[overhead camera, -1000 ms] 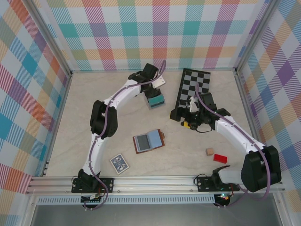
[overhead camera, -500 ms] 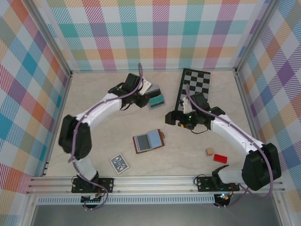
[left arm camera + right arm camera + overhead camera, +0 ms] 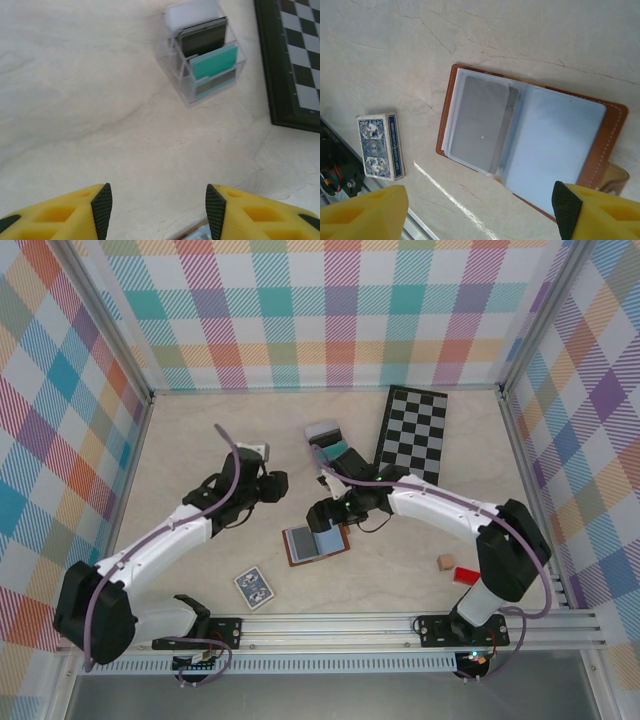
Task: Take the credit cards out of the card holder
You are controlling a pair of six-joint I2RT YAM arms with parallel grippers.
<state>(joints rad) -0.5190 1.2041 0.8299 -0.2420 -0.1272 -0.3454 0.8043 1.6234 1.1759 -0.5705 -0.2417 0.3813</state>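
The card holder (image 3: 316, 540) lies open on the table, brown leather with blue-grey pockets. In the right wrist view a grey credit card (image 3: 477, 122) sits in the left pocket of the card holder (image 3: 605, 135). My right gripper (image 3: 326, 514) hovers just above its far edge, open (image 3: 485, 205), with nothing between the fingers. My left gripper (image 3: 277, 486) stands to the left of the card holder, open (image 3: 157, 210) over bare table. A corner of the card holder (image 3: 200, 232) peeks in by the left gripper's right finger.
A clear small box (image 3: 328, 445) (image 3: 202, 65) holding a dark card and a teal card stands behind the grippers, next to a checkerboard (image 3: 412, 435) (image 3: 295, 60). A blue playing-card deck (image 3: 254, 587) (image 3: 379, 145) lies near the front. A wooden cube (image 3: 446, 562) and a red block (image 3: 467, 575) sit front right.
My left gripper moved away from the clear box at the back and swung to the near left, opening. My right arm moved from the checkerboard to above the card holder.
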